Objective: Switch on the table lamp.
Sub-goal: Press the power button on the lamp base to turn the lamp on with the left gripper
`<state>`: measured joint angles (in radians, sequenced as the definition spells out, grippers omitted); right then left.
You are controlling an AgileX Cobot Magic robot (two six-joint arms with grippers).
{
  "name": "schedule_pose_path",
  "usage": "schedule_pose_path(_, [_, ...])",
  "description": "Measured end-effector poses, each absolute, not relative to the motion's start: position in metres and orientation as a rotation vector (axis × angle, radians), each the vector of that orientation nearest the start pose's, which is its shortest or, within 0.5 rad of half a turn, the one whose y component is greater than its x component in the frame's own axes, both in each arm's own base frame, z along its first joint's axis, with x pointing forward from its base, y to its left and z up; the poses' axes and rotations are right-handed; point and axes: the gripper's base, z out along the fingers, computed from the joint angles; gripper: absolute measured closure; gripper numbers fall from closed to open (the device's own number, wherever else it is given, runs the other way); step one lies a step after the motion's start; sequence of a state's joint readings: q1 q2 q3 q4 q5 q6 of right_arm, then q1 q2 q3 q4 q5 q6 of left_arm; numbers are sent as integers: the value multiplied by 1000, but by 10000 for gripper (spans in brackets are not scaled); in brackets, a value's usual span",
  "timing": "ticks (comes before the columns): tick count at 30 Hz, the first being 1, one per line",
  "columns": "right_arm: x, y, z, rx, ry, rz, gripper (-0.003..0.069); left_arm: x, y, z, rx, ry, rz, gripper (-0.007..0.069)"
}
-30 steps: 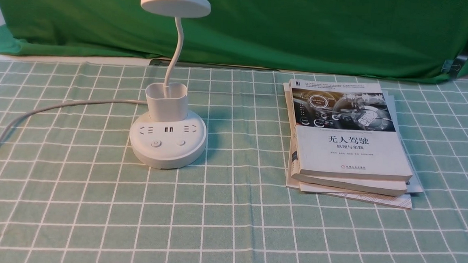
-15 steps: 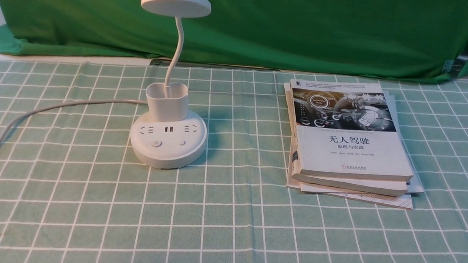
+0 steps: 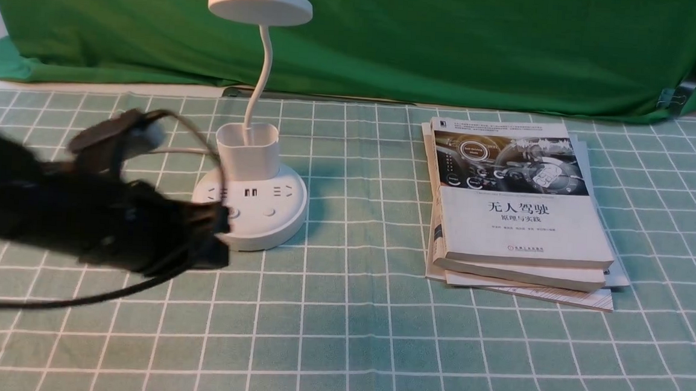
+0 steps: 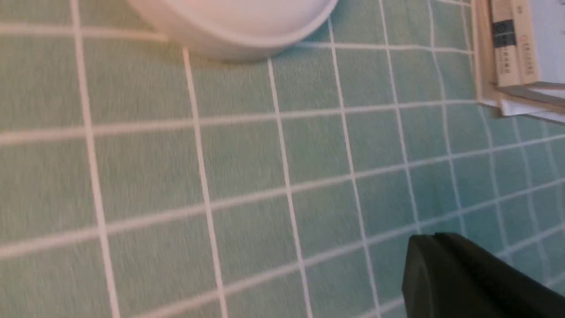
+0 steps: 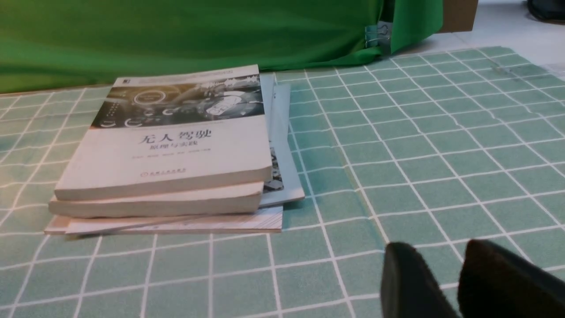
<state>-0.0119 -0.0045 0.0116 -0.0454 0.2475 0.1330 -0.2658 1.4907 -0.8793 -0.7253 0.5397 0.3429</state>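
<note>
the table lamp (image 3: 248, 147) is unlit; the left gripper (image 3: 215, 236), too blurred to tell if it's open or closed, hangs beside the base buttons (image 3: 269, 212); nothing pressed yet.

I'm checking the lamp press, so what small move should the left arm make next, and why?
Probably ease the left gripper down onto the left button on the table lamp: its disc head looks unlit, and the blurred gripper sits right beside that button.
</note>
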Motion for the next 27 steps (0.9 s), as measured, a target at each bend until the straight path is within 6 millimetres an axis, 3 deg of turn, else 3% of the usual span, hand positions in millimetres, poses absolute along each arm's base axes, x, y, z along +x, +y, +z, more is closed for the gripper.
schedule_pose_path(1, [55,-2,187,96,1735,47,418,277,-109,232,101,2567,-656,629])
schedule_pose_path(2, [55,-2,187,96,1735,47,418,295,-122,233,160,2568,-554,629])
schedule_pose_path(7, [55,-2,187,96,1735,47,418,334,-148,223,280,2570,-305,629])
schedule_pose_path(12, [55,-2,187,96,1736,47,418,362,-160,217,290,2543,-256,629])
schedule_pose_path(27, [55,-2,187,96,1736,47,418,382,-167,182,309,2527,-234,626])
